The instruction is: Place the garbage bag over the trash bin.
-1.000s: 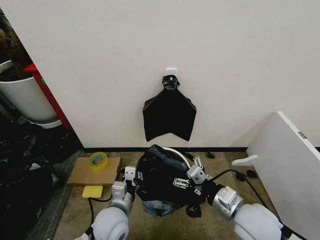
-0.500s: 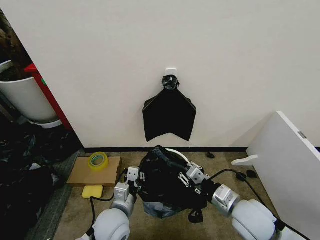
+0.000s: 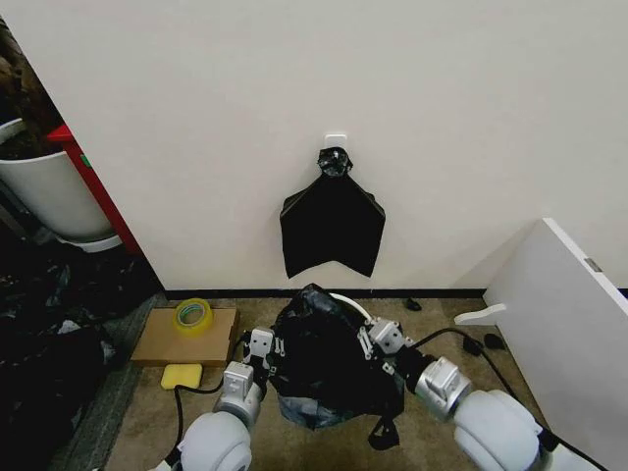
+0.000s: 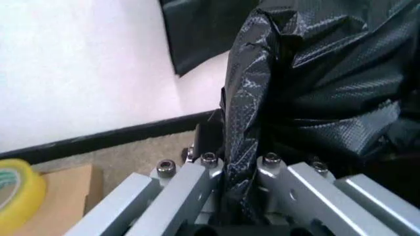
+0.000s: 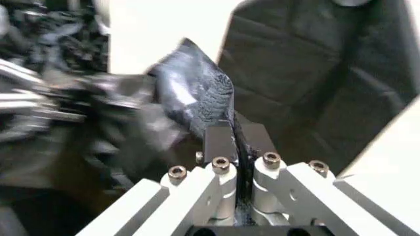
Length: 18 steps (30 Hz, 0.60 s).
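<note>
The garbage bag [image 3: 324,358] hangs stretched between the left pincer [image 3: 263,345] and right pincer [image 3: 376,340], each clamped on its edge.

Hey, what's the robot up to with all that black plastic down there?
It is fitting a garbage bag over a trash bin on the floor by the wall. The left end effector and the right end effector each pinch the black plastic on opposite sides. The bag covers most of the bin; a curve of its white rim shows at the back.
</note>
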### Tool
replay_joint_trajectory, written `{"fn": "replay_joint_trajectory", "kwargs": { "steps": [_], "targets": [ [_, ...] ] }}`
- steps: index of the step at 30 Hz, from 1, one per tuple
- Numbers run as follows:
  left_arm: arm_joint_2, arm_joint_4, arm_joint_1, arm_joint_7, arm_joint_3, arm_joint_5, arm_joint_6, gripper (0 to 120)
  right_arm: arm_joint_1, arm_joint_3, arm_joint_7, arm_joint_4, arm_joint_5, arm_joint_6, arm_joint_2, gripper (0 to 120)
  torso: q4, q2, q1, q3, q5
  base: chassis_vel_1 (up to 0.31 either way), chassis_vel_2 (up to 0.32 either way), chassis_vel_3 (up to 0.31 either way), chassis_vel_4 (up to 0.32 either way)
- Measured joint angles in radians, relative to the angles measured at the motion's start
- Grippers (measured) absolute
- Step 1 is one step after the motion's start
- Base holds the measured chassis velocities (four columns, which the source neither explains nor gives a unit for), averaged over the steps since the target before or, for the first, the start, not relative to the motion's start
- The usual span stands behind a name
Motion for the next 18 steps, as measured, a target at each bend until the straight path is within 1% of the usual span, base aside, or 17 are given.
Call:
{"fn": "replay_joint_trajectory", "kwargs": {
  "steps": [4, 7, 12, 15, 16, 18],
  "targets": [
    [0.007, -0.028, 0.026, 0.033, -0.016, -0.004, -0.016, 1, 0.025, 0.025, 0.004, -0.042, 0.015, 0.023, -0.014, 0, 0.0001, 0.0, 0.0, 0.0, 0.0, 0.0, 0.0, 0.0, 0.0],
    [0.022, -0.053, 0.057, 0.072, -0.042, -0.017, -0.066, 1, 0.058, 0.038, 0.005, -0.086, 0.062, 0.044, -0.034, 0, 0.0001, 0.0, 0.0, 0.0, 0.0001, 0.0, 0.0, 0.0, 0.0],
    [0.033, -0.074, 0.073, 0.101, -0.061, -0.04, -0.096, 1, 0.091, 0.039, 0.013, -0.108, 0.102, 0.057, -0.052, 0, 0.0001, 0.0, 0.0, 0.0, 0.0001, 0.0, 0.0, 0.0, 0.0],
    [0.037, -0.089, 0.08, 0.141, -0.08, -0.062, -0.138, 1, 0.114, 0.039, 0.015, -0.13, 0.171, 0.075, -0.088, 0, 0.0001, 0.0, 0.0, 0.0, 0.0, 0.0, 0.0, 0.0, 0.0],
    [0.037, -0.089, 0.08, 0.141, -0.08, -0.062, -0.138, 1, 0.114, 0.039, 0.015, -0.13, 0.171, 0.075, -0.088, 0, 0.0001, 0.0, 0.0, 0.0, 0.0, 0.0, 0.0, 0.0, 0.0],
    [0.043, -0.09, 0.088, 0.163, -0.092, -0.088, -0.166, 1, 0.115, 0.049, 0.003, -0.137, 0.249, 0.092, -0.115, 0, 0.0001, 0.0, 0.0, 0.0, 0.0003, 0.0, 0.0, 0.0, 0.0]
  ]
}}
